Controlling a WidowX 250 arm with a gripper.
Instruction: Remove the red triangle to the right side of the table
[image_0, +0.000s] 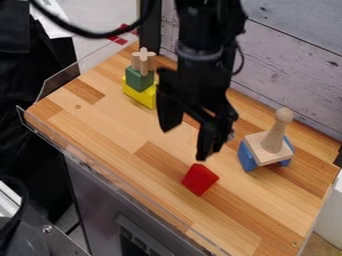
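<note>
While the black gripper (184, 145) hangs over the wooden table (107, 125) with its two fingers spread apart, the red triangle (200, 180) lies on the tabletop, between the gripper and the front edge.

From where I stand, the black arm (204, 30) runs out of sight at the top, as does the black cable (87, 34). The tool (182, 145) and arm hide a strip of the surface (100, 120) behind them. The pale wooden piece (262, 156) covers the middle of the blue block (246, 158), and the surface's near corner is cut off below.
</note>
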